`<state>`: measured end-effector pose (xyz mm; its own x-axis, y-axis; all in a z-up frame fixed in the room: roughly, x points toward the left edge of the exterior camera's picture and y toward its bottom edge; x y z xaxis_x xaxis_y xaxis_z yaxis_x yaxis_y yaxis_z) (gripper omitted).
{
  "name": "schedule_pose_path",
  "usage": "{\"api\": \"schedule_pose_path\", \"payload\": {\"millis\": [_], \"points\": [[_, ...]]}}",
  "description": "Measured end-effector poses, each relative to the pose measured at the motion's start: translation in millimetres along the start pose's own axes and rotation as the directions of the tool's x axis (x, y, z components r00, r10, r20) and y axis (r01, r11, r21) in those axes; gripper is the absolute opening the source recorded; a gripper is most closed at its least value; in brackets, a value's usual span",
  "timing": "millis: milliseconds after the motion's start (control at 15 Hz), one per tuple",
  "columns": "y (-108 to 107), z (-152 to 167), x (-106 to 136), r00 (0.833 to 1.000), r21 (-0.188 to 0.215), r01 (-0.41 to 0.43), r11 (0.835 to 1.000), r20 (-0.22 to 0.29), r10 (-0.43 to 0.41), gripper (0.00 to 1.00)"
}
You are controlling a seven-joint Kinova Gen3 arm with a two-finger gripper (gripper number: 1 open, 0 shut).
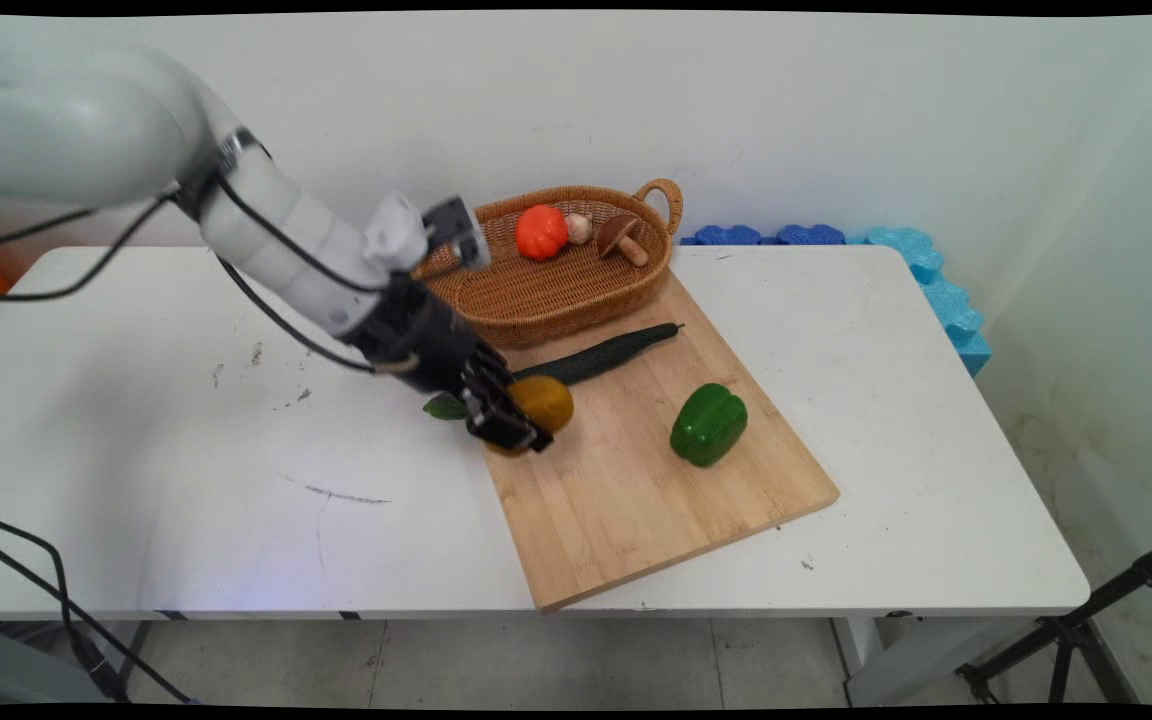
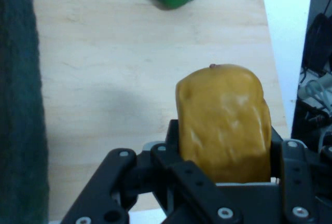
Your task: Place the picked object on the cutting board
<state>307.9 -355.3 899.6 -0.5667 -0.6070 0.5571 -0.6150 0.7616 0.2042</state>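
At the left edge of the pale bamboo cutting board (image 1: 656, 480), the black two-finger gripper (image 1: 519, 425) is clenched around a yellow-orange lumpy fruit (image 2: 224, 122), the green end of a cucumber beside it over the white table (image 1: 186, 440). The long dark green cucumber (image 1: 601, 355) lies just behind. Beyond it stands a woven wicker basket (image 1: 556, 290) holding an orange-red pumpkin (image 1: 541, 232) and a brown mushroom (image 1: 622, 238). Farther right, a glossy green bell pepper (image 1: 708, 424) rests on the board.

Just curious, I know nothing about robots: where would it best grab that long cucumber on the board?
Around the middle of the cucumber, coming from above, gripper across its narrow width. It lies flat on the cutting board; the basket crowds its far side and the yellow fruit its near end.
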Motion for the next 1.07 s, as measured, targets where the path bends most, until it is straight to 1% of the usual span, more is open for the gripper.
{"api": "schedule_pose_path", "payload": {"millis": [200, 467, 800, 867, 1067], "points": [[4, 30, -6, 1.000, 0.016, -0.008, 1.000, 0.002, 0.008, 0.00], [3, 70, -11, 1.000, 0.042, -0.012, 0.999, 0.008, 0.012, 0.00], [-1, 100, -11, 1.000, 0.065, -0.015, 0.998, 0.002, 0.015, 0.00], [-2, 104, -10, 1.000, 0.069, -0.015, 0.998, -0.003, 0.016, 1.00], [-3, 109, -9, 1.000, 0.072, -0.018, 0.997, -0.014, 0.020, 1.00]]}}
